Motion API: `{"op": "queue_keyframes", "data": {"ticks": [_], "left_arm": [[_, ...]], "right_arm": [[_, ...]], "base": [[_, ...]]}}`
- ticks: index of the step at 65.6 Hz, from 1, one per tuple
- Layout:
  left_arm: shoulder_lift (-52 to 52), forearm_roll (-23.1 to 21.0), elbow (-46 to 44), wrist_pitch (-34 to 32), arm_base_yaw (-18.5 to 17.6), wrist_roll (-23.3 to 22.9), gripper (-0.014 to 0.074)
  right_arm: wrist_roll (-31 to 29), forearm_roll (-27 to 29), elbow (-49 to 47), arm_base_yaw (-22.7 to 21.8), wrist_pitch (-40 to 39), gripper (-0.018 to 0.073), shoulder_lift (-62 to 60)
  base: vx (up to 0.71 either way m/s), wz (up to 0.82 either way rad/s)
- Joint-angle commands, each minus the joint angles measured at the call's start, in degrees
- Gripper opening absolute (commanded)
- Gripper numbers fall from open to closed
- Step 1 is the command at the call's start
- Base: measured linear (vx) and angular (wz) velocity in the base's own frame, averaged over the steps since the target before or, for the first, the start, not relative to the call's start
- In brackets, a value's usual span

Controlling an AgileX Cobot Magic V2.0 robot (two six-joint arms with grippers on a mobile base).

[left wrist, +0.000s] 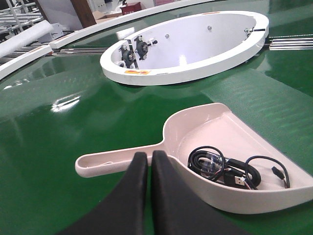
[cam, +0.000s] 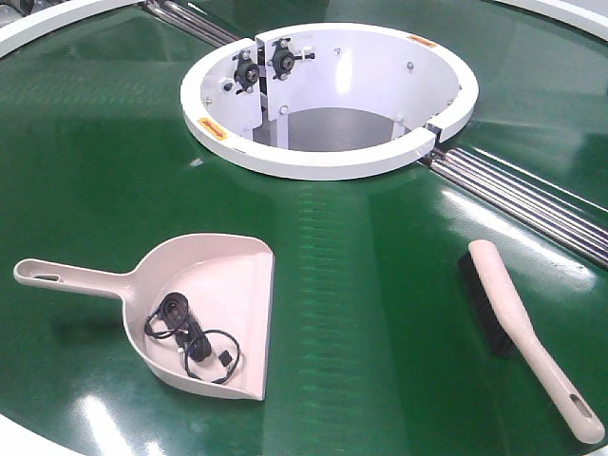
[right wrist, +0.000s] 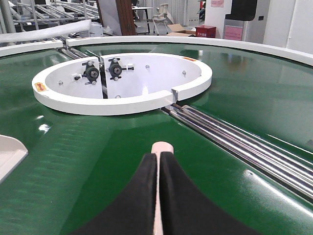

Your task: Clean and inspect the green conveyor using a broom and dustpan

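On my left, the dustpan [cam: 204, 309] lies flat on the green conveyor [cam: 380, 285], its handle running toward nine o'clock in the front view and its flat lip facing three o'clock; a coil of black cable [cam: 190, 337] sits inside the scoop, so the debris looks already gathered; in my left wrist view my left gripper [left wrist: 149, 155] has its two black fingers [left wrist: 134, 186] pressed together with nothing between them, and their tips sit high and well short of the dustpan's handle, which crosses my line of sight from nine o'clock to about two o'clock; the handle therefore lies across my jaws, not along them, and I judge I would have to part them before closing on it. In the middle, at twelve o'clock, the white ring hub [cam: 328, 95] stands well apart from both tools. On my right, the broom [cam: 527, 332] lies on the belt with its bristled head toward eleven o'clock and its slotted handle end toward five o'clock; my right gripper [right wrist: 159, 155] also has its fingers together, and a pale strip of the broom shows in the slit between them and past the tips at twelve o'clock, so its long axis runs straight away from me; I am not pinching it, only hovering well clear of it. Each arm is nearer its own tool.
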Motion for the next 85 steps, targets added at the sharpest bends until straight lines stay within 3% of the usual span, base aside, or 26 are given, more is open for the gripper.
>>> {"op": "queue_keyframes", "data": {"ticks": [1, 21, 28, 38, 41, 51, 85], "left_arm": [[0.41, -0.81, -1.64, -4.62, -0.27, -0.60, -0.0008], [-0.45, -1.01, 1.72, -5.08, 0.36, -0.98, -0.0008], [-2.57, -1.30, 6.00, -6.99, 1.67, -7.24, -0.0008], [-9.09, -0.74, 15.70, -18.42, 5.01, -15.56, -0.0008], [-11.57, -0.66, 15.42, -15.56, 6.05, -16.70, -0.0008], [-13.75, -0.75, 15.50, -15.13, 8.13, -16.76, -0.0008], [-13.76, -0.32, 15.45, -14.93, 8.13, -16.76, -0.0008]], "right_arm": [[-0.12, 0.00, -1.42, 0.06, -4.23, -0.0009, 0.73], [-0.12, 0.00, -1.42, 0.06, -4.23, -0.0009, 0.73], [-0.12, 0.00, -1.42, 0.06, -4.23, -0.0009, 0.73], [-0.12, 0.00, -1.42, 0.06, -4.17, -0.0009, 0.73], [-0.12, 0.00, -1.42, 0.06, -4.17, -0.0009, 0.73], [-0.12, -0.05, -1.42, 0.06, -4.18, -0.0009, 0.73], [-0.12, -0.04, -1.42, 0.06, -4.13, -0.0009, 0.73]], "base": [[0.00, 0.00], [0.00, 0.00], [0.00, 0.00], [0.00, 0.00], [0.00, 0.00], [0.00, 0.00], [0.00, 0.00]]}}
